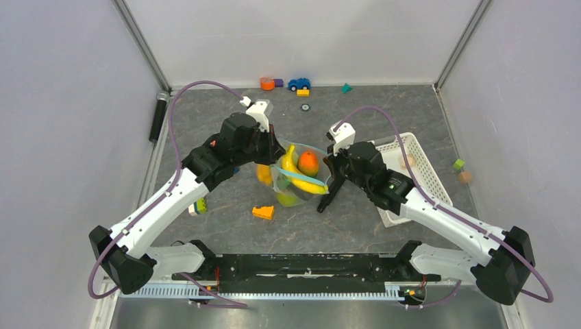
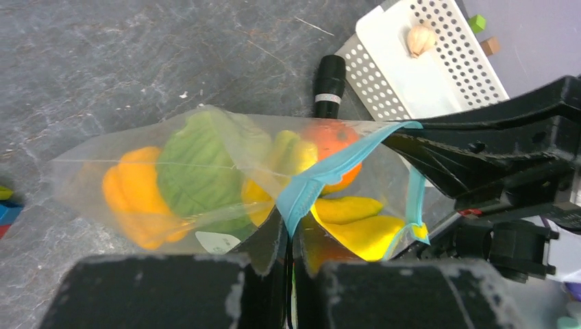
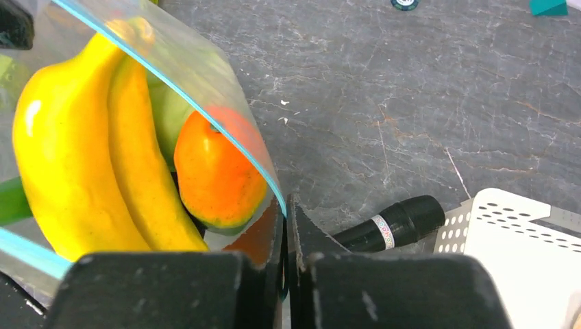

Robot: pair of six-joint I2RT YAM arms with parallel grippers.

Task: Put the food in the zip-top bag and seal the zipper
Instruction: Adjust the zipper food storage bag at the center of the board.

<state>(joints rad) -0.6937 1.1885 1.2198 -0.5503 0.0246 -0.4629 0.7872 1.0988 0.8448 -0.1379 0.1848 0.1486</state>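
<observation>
The clear zip-top bag (image 1: 291, 188) hangs between my two grippers over the table's middle. Inside it the food shows: a yellow banana (image 3: 68, 157), an orange fruit (image 3: 216, 171), an orange pepper (image 2: 137, 195) and a green leafy piece (image 2: 199, 171). The teal zipper (image 2: 322, 178) runs across the bag's top and its two sides stand apart. My left gripper (image 2: 291, 223) is shut on the zipper's left end. My right gripper (image 3: 284, 205) is shut on the zipper's other end. In the top view the left gripper (image 1: 273, 159) and right gripper (image 1: 327, 179) flank the bag.
A white slotted basket (image 1: 418, 171) with a garlic bulb (image 2: 420, 40) stands at the right, a black marker (image 3: 401, 223) beside it. An orange wedge (image 1: 263, 212) lies in front of the bag. Toy blocks and a car (image 1: 299, 84) sit at the back.
</observation>
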